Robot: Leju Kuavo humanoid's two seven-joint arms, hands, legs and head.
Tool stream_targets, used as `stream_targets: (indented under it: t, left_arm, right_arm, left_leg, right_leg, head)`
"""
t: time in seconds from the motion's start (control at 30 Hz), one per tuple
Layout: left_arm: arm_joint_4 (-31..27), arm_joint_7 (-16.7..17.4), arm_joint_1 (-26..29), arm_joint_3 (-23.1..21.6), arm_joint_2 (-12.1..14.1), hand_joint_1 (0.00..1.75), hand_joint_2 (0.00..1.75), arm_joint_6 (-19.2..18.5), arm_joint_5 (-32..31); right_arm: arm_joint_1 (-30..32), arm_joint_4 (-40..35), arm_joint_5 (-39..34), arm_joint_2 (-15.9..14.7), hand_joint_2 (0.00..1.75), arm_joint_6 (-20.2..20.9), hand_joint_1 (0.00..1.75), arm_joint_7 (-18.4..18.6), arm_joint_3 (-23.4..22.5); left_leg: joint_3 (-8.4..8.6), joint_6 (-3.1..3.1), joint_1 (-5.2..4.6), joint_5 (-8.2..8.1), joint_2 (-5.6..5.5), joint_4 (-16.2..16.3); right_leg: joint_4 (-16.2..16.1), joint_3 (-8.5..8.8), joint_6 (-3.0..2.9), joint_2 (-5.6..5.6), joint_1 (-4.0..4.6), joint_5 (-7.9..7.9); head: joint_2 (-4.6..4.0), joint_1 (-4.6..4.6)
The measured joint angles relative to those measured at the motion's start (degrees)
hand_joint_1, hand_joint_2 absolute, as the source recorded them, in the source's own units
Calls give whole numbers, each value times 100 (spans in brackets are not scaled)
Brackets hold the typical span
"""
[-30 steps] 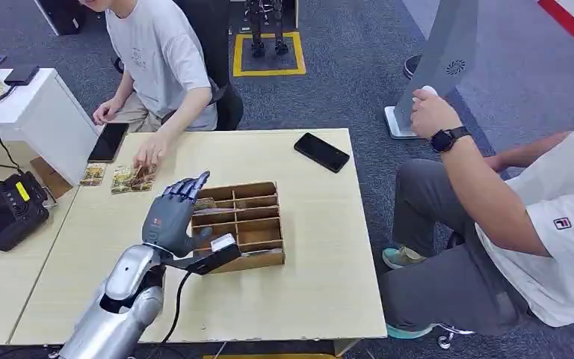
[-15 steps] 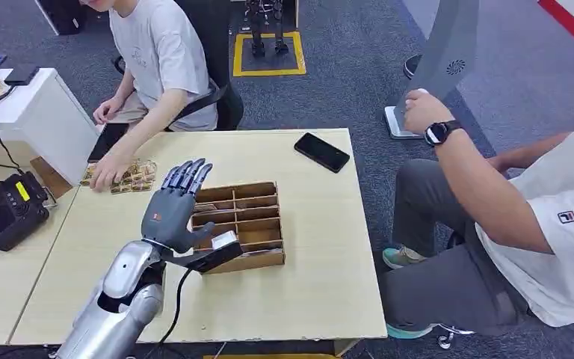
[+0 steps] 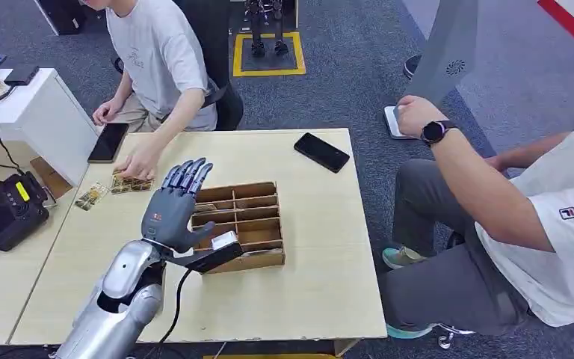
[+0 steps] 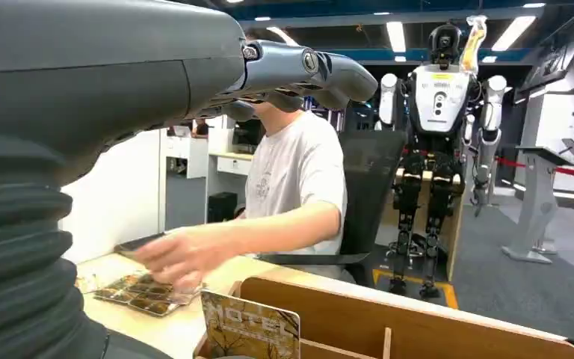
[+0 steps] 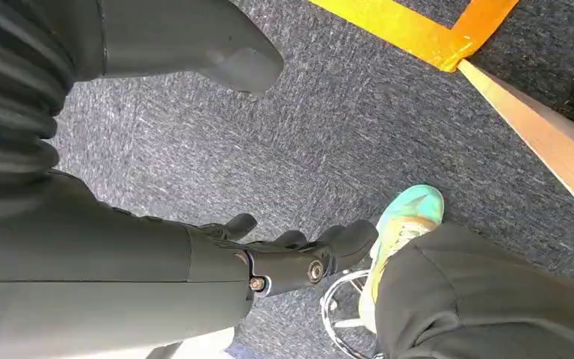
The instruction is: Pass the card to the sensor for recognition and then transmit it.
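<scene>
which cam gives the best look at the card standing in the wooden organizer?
Left wrist view: the card stands upright at the near edge of the wooden organizer, its printed face toward the camera. In the head view the left hand hovers over that end of the organizer, and the card there is too small to read. The right wrist view looks at the floor.

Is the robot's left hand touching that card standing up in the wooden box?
Apart. In the left wrist view the left hand has its fingers high above the card, with open space between them.
</scene>
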Motion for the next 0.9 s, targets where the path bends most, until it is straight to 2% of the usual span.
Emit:
stream_targets:
  t: [0.43, 0.77, 0.9]
  left_arm:
    - [-2, -7, -3, -2, 0, 0, 175, 18, -81]
    - [142, 61, -213, -127, 277, 0, 175, -448, -340]
    - [345, 478, -277, -240, 446, 0, 175, -457, -1101]
  right_arm:
    - [0, 0, -2, -2, 175, 0, 0, 0, 33]
    - [-52, 59, -72, -28, 175, -4, 0, -35, 129]
    - [-77, 94, -90, -42, 175, -4, 0, -42, 184]
  left_leg:
    - [1, 0, 0, 0, 0, 0]
    - [1, 0, 0, 0, 1, 0]
    - [0, 0, 0, 0, 1, 0]
  right_leg:
    - [0, 0, 0, 0, 0, 0]
    - [0, -2, 0, 1, 0, 0]
    - [1, -2, 0, 3, 0, 0]
  head:
    - [0, 0]
    - [0, 0]
    - [0, 0]
